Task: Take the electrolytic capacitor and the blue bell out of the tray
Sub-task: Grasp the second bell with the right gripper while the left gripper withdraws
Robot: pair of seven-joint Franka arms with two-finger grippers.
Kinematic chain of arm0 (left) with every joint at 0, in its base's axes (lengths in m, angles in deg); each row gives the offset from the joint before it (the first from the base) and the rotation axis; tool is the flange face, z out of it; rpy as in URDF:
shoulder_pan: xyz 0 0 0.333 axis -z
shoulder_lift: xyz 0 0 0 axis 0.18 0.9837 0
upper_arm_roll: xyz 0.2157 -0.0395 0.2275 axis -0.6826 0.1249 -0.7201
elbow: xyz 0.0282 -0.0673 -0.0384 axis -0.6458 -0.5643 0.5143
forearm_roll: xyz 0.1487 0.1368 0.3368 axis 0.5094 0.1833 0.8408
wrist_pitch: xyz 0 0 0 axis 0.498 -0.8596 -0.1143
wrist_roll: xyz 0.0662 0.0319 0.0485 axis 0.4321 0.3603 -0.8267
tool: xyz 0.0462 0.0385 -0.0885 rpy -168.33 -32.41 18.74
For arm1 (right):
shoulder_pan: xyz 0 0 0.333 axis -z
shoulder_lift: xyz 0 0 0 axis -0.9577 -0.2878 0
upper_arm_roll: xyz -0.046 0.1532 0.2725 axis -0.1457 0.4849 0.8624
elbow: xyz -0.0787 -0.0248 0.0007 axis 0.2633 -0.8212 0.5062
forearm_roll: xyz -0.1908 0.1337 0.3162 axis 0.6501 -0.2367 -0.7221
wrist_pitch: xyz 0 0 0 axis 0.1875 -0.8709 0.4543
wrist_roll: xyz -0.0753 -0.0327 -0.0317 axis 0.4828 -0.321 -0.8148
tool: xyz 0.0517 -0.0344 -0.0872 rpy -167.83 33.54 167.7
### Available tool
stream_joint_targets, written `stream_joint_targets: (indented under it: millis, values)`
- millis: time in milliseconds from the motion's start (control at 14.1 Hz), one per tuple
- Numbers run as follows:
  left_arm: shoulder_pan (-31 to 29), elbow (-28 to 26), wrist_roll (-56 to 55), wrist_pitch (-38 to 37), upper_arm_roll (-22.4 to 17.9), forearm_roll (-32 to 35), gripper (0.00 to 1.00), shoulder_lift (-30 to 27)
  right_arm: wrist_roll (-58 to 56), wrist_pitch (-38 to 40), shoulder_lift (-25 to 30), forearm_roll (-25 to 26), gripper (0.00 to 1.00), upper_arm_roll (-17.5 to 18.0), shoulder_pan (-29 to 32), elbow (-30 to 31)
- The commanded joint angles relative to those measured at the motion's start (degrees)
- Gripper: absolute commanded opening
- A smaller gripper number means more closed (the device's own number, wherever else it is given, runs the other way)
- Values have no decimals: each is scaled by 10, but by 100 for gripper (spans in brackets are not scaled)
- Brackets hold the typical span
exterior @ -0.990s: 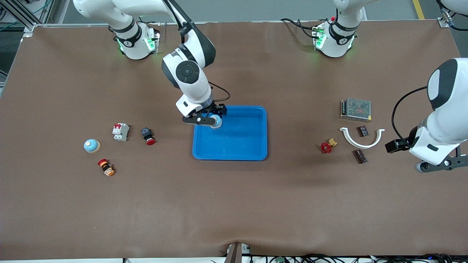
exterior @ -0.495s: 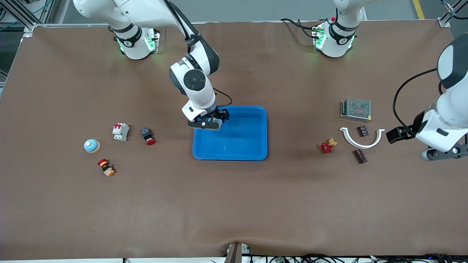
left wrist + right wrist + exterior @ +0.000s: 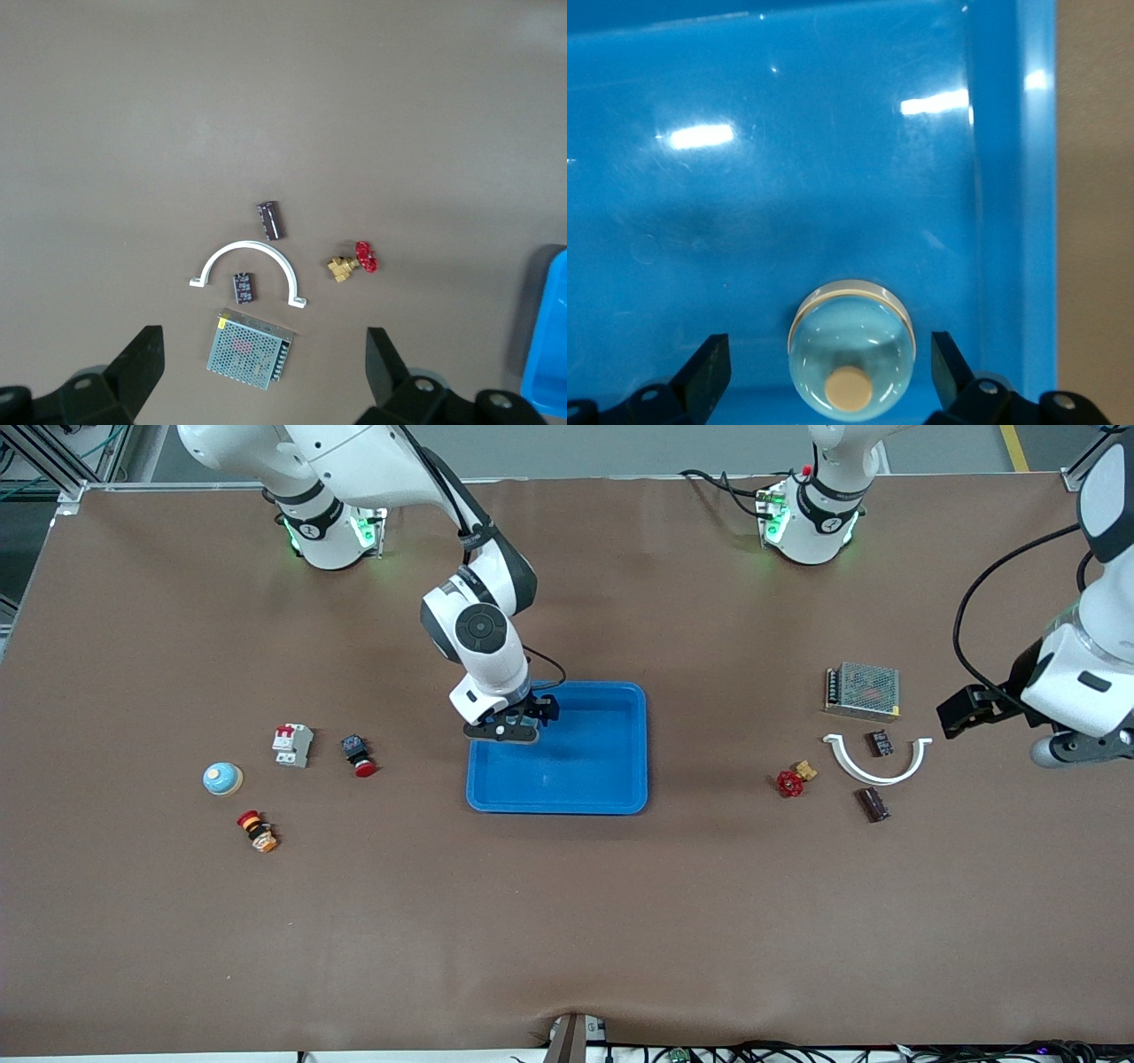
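ok | tray (image 3: 585,771): mid-table | blue bell (image 3: 851,349): in tray corner toward right arm's base, dome up | right gripper (image 3: 512,724): spread wide, directly over bell, straddling it | left gripper (image 3: 1076,748): spread wide, rising over table's left-arm end

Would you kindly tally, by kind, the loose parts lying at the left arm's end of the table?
Mesh-covered power supply: 1
White curved bracket: 1
Small dark capacitor-like parts: 2
Red-handled valve: 1
Total: 5
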Motion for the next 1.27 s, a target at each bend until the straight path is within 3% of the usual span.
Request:
stream_joint_targets:
  millis: [0,283,778,990,1132,1202]
  values:
    - [53,-8,5,-21,-44,-14,100,-34,8,-15,-12,9,100,-8,-10,0]
    - [131,-14,13,-25,-147,-70,100,-58,8,-18,-15,11,100,-9,-12,2]
    - [215,-55,47,-26,-258,-112,100,-99,8,-19,-15,39,98,-9,-11,9]
    - [215,-65,47,-29,-259,-113,100,-108,8,-19,-15,39,66,-9,-10,8]
    - [215,-75,47,-29,-259,-113,100,-115,8,-19,-15,39,51,-8,-9,7]
    - [215,-78,48,-29,-259,-114,100,-120,8,-18,-15,39,50,-8,-10,7]
